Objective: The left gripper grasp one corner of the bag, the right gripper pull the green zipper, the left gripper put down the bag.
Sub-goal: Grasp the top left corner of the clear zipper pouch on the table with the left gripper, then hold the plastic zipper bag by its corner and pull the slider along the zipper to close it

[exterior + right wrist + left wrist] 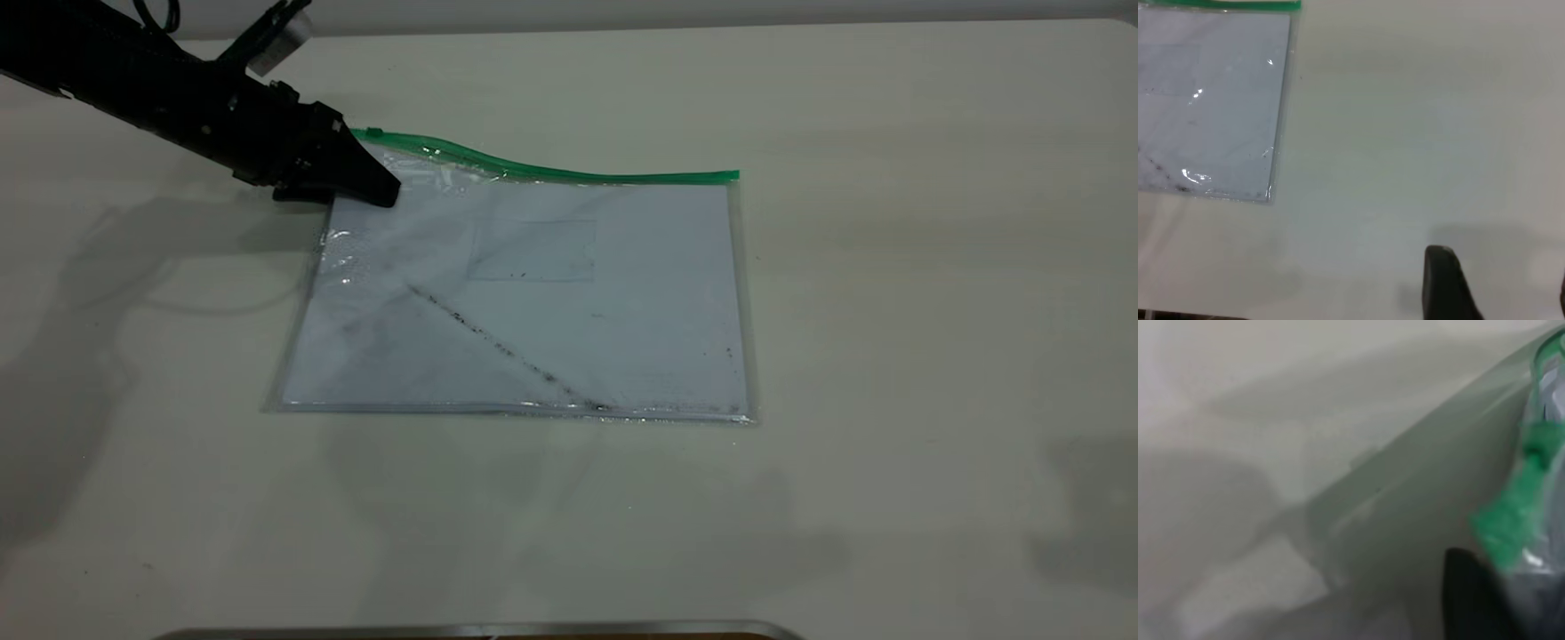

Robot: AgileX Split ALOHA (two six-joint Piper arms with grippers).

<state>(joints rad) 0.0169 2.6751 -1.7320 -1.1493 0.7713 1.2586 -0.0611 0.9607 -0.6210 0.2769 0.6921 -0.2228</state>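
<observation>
The bag [551,302], a flat clear pouch with white paper inside, lies in the middle of the table. Its green zipper [569,172] runs along the far edge, with the slider tab [373,133] at the left end. My left gripper [378,188] is at the bag's far left corner and closing on it; the zip edge there is raised and wavy. The left wrist view shows the green zipper [1511,520] close beside one black finger [1468,600]. My right gripper [1501,293] hovers open over bare table to the right of the bag [1211,100], out of the exterior view.
The pale table [889,311] spreads on all sides of the bag. A metal rim [480,629] runs along the near edge. The left arm's body [133,80] reaches in from the far left.
</observation>
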